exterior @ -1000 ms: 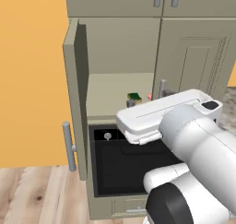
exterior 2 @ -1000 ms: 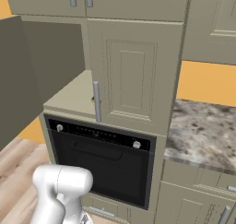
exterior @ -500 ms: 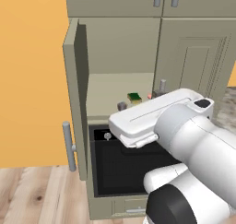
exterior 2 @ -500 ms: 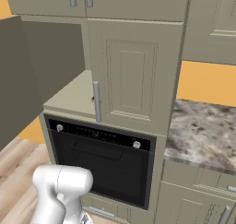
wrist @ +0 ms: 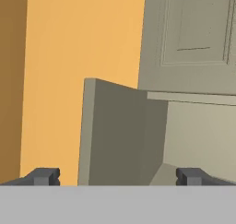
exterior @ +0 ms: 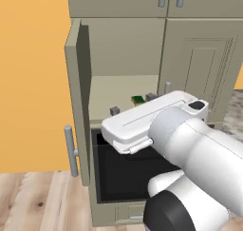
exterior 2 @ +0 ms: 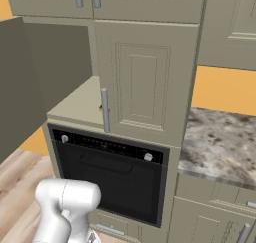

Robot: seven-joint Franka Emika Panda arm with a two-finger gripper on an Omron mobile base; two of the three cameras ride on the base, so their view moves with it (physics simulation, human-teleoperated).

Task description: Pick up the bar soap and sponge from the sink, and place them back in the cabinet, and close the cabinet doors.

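A kitchen cabinet [exterior: 123, 90] fills the upper centre of the left base view, with 1 door [exterior: 77, 101] swung open at left and the other door [exterior: 201, 68] shut at right. On its beige shelf, centre frame, sits the green sponge [exterior: 138, 100]; the soap cannot be made out. In the hand view the claw [wrist: 117, 176] is spread wide and empty, facing the open door's edge. The arm, reaching past that edge, could knock the door or miss its handle [exterior: 70, 150].

The white arm [exterior: 190, 144] is reaching forward, its tool [wrist: 118, 176] holding both fingertips [wrist: 45, 175] wide apart, gripping nothing.
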